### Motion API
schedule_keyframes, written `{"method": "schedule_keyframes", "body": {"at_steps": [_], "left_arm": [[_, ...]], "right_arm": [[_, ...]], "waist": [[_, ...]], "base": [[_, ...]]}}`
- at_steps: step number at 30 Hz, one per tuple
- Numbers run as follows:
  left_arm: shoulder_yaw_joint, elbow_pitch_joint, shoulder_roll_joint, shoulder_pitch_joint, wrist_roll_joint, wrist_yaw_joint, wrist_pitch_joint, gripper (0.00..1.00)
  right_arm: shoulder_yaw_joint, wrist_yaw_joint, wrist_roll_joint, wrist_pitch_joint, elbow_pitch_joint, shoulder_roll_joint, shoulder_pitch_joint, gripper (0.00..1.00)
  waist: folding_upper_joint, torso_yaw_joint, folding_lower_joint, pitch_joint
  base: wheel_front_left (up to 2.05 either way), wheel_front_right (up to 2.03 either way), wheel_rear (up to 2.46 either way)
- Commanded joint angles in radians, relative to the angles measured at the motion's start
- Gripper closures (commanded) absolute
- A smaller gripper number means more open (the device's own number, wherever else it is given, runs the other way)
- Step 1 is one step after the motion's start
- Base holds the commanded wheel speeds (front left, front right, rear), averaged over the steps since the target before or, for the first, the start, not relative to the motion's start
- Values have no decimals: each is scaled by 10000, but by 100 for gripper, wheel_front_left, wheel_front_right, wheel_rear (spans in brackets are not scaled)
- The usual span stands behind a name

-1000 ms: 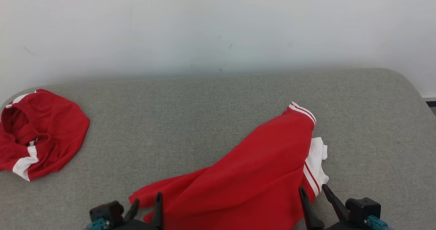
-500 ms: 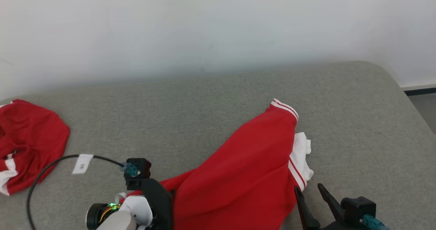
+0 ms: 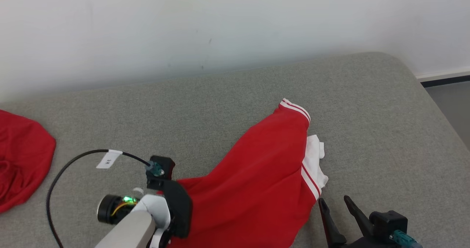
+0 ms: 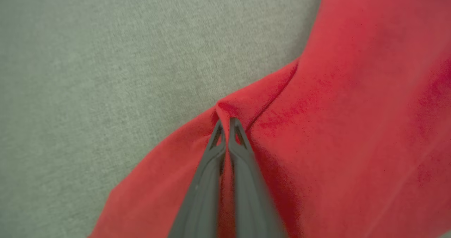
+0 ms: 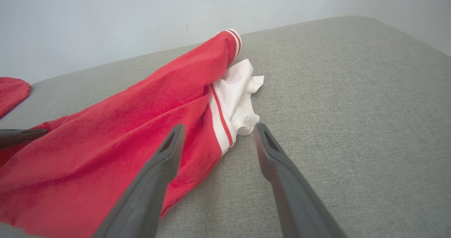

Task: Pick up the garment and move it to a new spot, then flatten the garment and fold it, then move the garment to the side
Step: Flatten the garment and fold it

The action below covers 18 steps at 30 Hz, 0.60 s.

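The garment [image 3: 264, 174] is red with white striped bands and lies rumpled on the grey padded surface [image 3: 220, 104], its white-trimmed end pointing away from me. In the left wrist view my left gripper [image 4: 225, 121] is shut on a raised fold at the left edge of the garment [image 4: 334, 125]. The head view shows that arm's wrist [image 3: 165, 200] standing over the garment's near-left edge, with a cable looping off it. My right gripper [image 3: 334, 200] stands open just off the garment's near-right edge. The right wrist view shows my right gripper [image 5: 219, 128] with nothing between its fingers, near the white band [image 5: 232, 104].
A second red piece of clothing [image 3: 22, 156] lies at the far left of the surface. A white wall runs behind. The surface rounds off at the back right corner [image 3: 400, 60], with floor [image 3: 451, 104] beyond it. A black cable [image 3: 69, 163] arcs over the surface on the left.
The head camera has swung right, so everything sits further left. My left arm has come down over the garment's left edge and its gripper has shut on a fold. The right gripper stays open.
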Motion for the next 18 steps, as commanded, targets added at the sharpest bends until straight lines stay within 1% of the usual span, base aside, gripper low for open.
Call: {"method": "schedule_keyframes", "body": {"at_steps": [1, 3, 4, 8, 11, 13, 14, 18], "left_arm": [[130, -47, -73, -305, 182, 18, -539, 100], [324, -154, -151, -606, 316, 65, -1487, 100], [324, -154, -151, -606, 316, 65, -1487, 100], [969, -692, -371, -1367, 695, 244, -4143, 100], [1321, -1202, -475, -1737, 923, 325, -5760, 100], [1498, -1498, -524, -1576, 854, 424, -6258, 100], [1549, -1608, -501, -1336, 799, 501, -6324, 100], [1538, -1909, -397, 298, 340, 835, -5927, 100]], "right_arm": [[0, -22, 89, -65, 9, 1, -118, 0], [10, -22, 99, -68, 44, 0, -119, 0], [10, -22, 99, -68, 44, 0, -119, 0], [-9, -22, 122, -104, 104, 2, -70, 0], [-27, -22, 135, -144, 116, 0, -1, 0], [-70, -22, 131, -158, 104, 2, 62, 0], [-113, -22, 128, -167, 96, 2, 86, 0], [-134, -22, 165, -177, 93, 5, 200, 0]], "waist": [[0, 29, -1, -7], [0, 61, -1, -54], [0, 61, -1, -54], [0, 168, -1, -188], [0, 267, -1, -272], [0, 360, -1, -317], [0, 410, -1, -338], [0, 560, -1, -366]], "base": [[0, 0, 0], [0, 0, 0], [0, 0, 0], [0, 0, 0], [0, 0, 0], [0, 0, 0], [0, 0, 0], [0, 0, 0]]}}
